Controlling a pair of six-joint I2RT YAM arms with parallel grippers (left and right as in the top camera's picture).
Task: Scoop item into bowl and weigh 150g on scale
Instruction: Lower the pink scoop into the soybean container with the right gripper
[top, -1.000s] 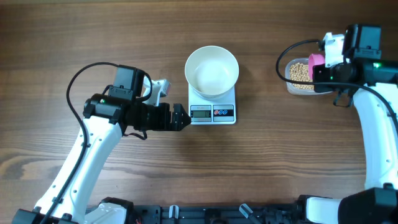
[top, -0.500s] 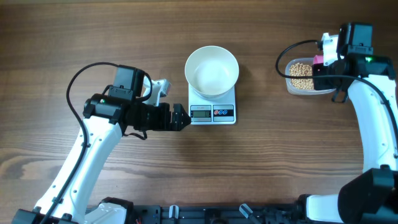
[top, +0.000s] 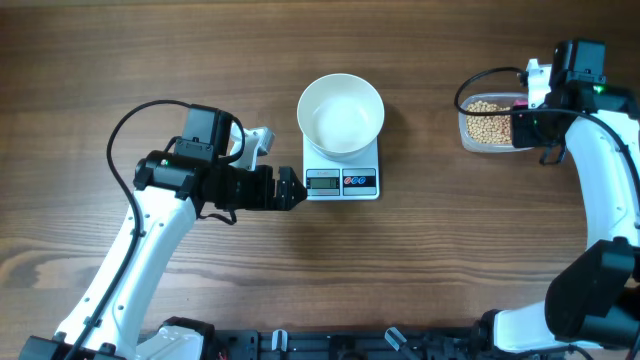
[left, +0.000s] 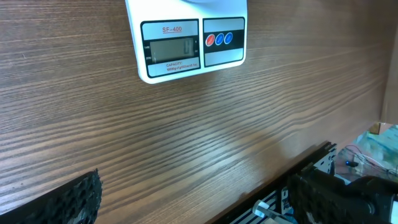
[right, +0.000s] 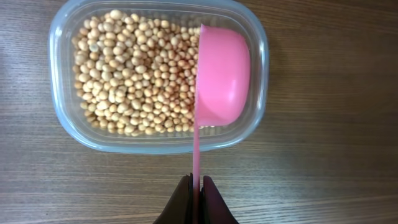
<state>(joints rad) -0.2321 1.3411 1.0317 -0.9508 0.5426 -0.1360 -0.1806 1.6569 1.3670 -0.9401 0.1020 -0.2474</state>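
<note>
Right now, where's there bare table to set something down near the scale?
The table is bare between the scale and the clear container, and across the wide strip in front of the scale. It is crowded left of the scale, where the open left gripper sits close.

The wooden table (top: 200, 60) is filling the whole overhead view, its dark brown grain running left to right. Two things are resting directly on it. The scale (top: 342, 181) is sitting just right of the frame's centre, its display and buttons facing the lower edge. The clear container (top: 463, 122) is sitting at the upper right of the frame, well apart from the scale. In the left wrist view the scale's front is showing at the top centre, lying flat on the wood. In the right wrist view the container is lying flat on the table, taking up the upper two thirds of the frame.
</note>
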